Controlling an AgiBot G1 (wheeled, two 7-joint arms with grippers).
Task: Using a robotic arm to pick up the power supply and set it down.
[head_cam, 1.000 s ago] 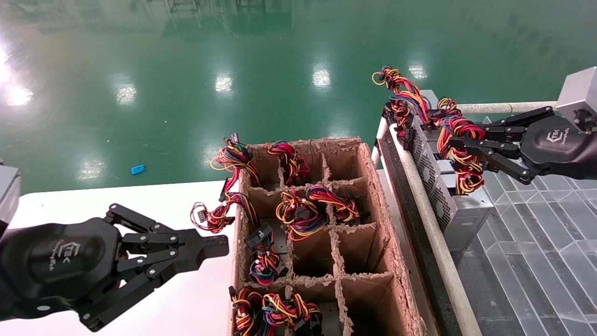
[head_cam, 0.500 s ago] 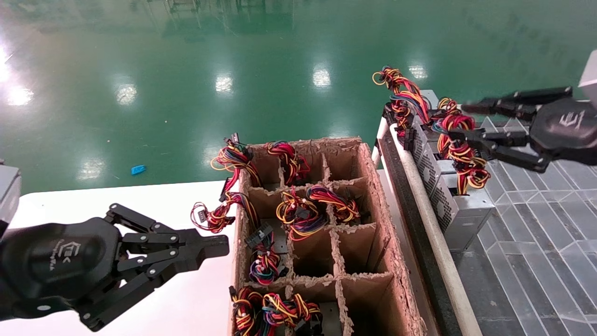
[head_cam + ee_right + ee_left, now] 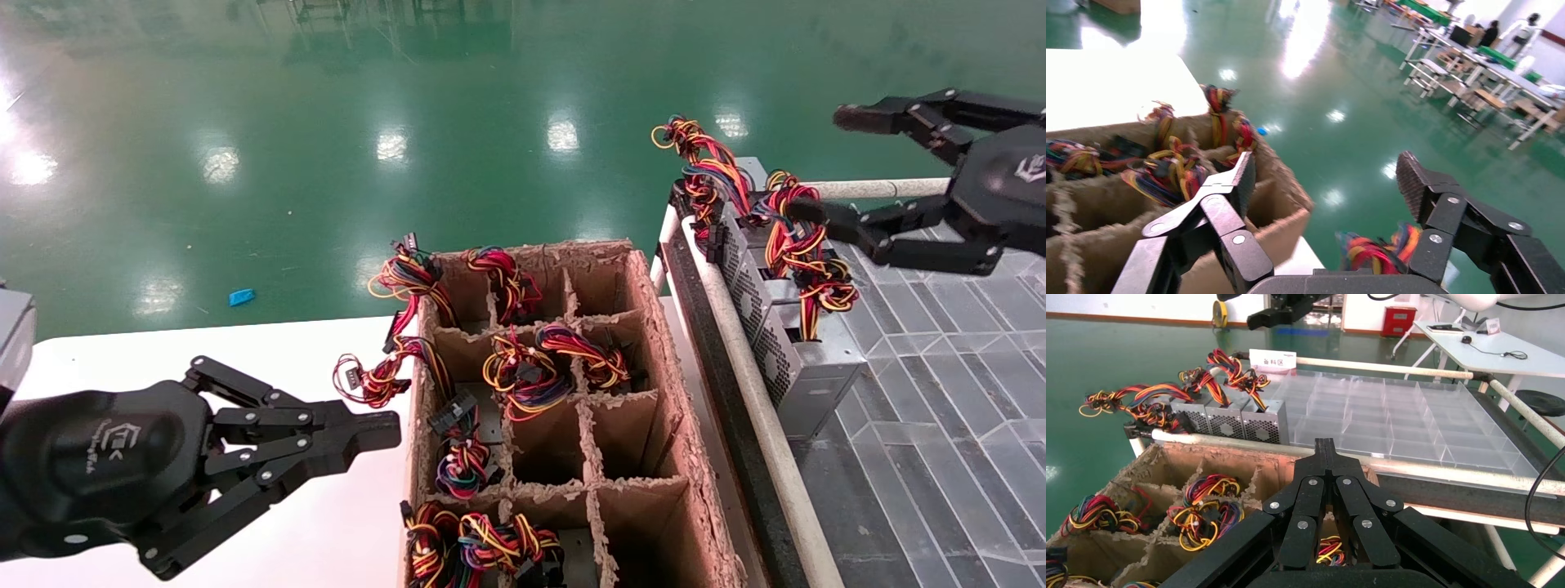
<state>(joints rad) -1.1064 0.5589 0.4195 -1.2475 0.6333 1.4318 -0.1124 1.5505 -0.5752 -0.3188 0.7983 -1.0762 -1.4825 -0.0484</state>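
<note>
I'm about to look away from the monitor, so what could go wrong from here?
The right gripper is open right beside the power supply's wire bundle; a finger could snag a loop. The power supply stands at the tray edge by the rail, so a tug might tip it.

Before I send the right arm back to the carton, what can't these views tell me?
- Carton cells: power supply bodies hidden under wire bundles, head view.
- Nearest cells cut off by the head view's lower edge.
- Left wrist view: left gripper blocks the cells below.
- Right gripper, open: its wrist view is blurred.
</note>
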